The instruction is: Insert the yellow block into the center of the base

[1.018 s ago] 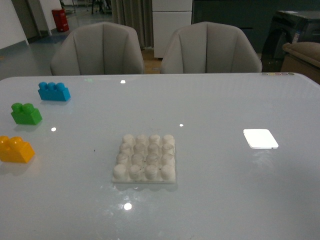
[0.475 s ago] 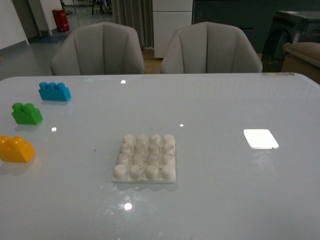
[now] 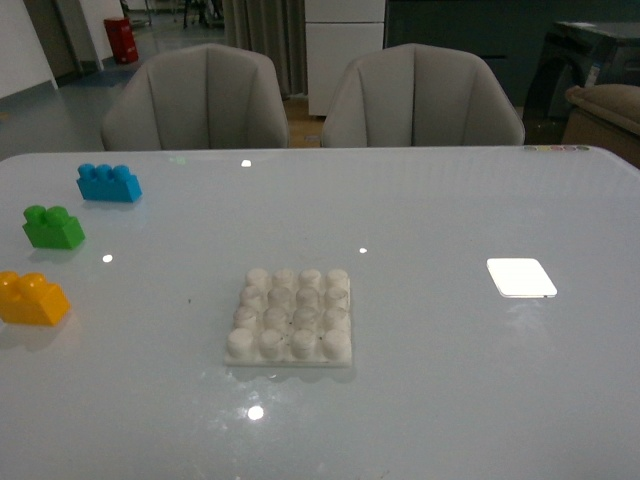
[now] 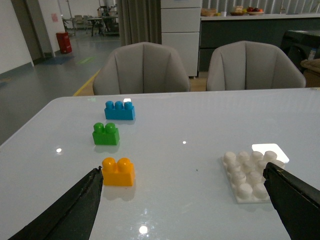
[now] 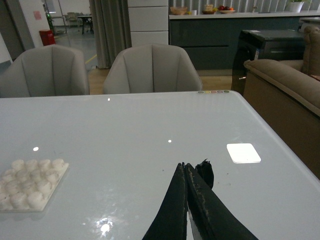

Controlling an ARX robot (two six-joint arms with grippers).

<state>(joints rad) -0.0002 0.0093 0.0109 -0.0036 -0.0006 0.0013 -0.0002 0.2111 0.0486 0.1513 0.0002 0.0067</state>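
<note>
The yellow block (image 3: 32,298) rests on the table at the far left edge of the front view, two studs up. In the left wrist view the yellow block (image 4: 118,171) lies just beyond one finger of my left gripper (image 4: 182,172), which is open wide and holds nothing. The white studded base (image 3: 291,317) sits near the table's middle; in the left wrist view the base (image 4: 248,175) is by the other finger. My right gripper (image 5: 184,166) is shut on nothing, above bare table, with the base (image 5: 31,184) off to one side. Neither arm appears in the front view.
A green two-stud brick (image 3: 53,227) and a blue three-stud brick (image 3: 108,183) stand behind the yellow block at the left. A glowing white rounded square (image 3: 520,277) shows on the table at the right. Two grey chairs (image 3: 195,97) stand behind the far edge.
</note>
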